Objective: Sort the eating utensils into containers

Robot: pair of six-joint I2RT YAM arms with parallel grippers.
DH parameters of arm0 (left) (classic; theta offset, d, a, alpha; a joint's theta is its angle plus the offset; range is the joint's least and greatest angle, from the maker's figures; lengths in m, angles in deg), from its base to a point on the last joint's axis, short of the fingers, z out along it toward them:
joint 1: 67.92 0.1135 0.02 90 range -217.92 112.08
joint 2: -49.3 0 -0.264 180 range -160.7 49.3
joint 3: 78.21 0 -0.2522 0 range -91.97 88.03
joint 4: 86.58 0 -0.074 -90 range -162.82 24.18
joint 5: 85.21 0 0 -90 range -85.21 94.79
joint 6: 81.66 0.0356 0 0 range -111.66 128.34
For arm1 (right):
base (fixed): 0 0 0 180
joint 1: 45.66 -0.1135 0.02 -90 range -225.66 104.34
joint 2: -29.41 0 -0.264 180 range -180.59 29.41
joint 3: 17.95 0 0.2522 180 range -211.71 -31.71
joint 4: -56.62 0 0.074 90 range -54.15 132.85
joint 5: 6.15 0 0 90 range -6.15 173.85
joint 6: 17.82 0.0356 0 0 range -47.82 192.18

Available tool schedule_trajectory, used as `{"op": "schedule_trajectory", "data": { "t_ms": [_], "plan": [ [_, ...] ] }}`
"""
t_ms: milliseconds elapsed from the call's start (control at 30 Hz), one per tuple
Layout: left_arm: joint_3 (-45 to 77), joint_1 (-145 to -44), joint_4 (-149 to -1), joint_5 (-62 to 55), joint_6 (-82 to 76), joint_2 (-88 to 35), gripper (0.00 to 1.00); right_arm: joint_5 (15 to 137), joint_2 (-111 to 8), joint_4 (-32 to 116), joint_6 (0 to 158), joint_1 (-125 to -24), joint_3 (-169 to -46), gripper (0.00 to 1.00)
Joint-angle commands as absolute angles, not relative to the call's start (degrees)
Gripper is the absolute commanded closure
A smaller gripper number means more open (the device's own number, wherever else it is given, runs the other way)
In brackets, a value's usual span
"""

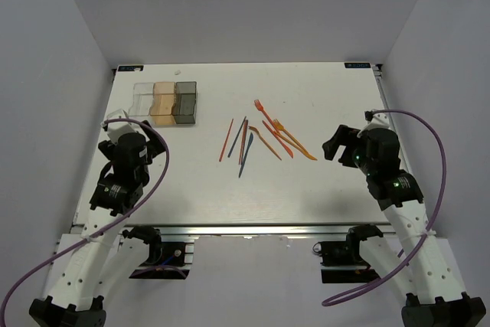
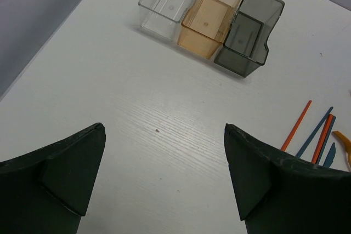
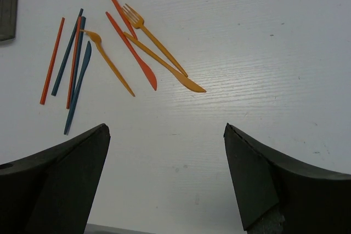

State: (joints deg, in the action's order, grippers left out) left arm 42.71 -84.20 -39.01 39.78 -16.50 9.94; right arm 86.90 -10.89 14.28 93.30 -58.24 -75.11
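The left end effector (image 2: 164, 135) is hanging spread and empty near three joined translucent plastic boxes (image 2: 211, 26), far-left on the white counter (image 1: 306, 181). Thin orange, red and blue plastic forks, knives and sticks (image 3: 131, 50) are lying mid-counter, overlapping, so one pinch is risking two pieces. The sticks are running near-to-far and the forks are slanting, tines far-left. The right end effector (image 3: 167, 130) is hanging spread, empty.

You didn't get any readable text in these shots. Closest thing was two tiny blue stickers on the far edge of the table (image 1: 321, 189): the left sticker (image 1: 130, 68) sat near the left corner, the right sticker (image 1: 357, 64) near the right one. Whatever was printed on them was too small to make out.
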Motion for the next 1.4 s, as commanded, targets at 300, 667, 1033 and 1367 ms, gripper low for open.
{"op": "schedule_trajectory", "data": {
  "t_ms": [300,667,1033,1367],
  "plan": [
    [42.1,-83.9,-39.3,40.2,-16.7,9.7,0.02,63.7,-20.9,36.8,94.9,-58.3,-75.3,0.11],
    [41.8,-83.9,-38.5,40.3,-17.2,8.6,0.02,88.5,-61.7,22.8,79.0,-78.4,-104.1,0.15],
    [41.9,-83.9,-38.5,39.4,-17.1,6.8,0.02,92.3,-84.0,20.5,73.4,-82.3,-115.3,0.51],
    [41.9,-83.9,-38.6,38.9,-16.9,6.8,0.02,92.8,-89.4,19.7,72.4,-82.6,-115.6,0.81]
  ]
}}
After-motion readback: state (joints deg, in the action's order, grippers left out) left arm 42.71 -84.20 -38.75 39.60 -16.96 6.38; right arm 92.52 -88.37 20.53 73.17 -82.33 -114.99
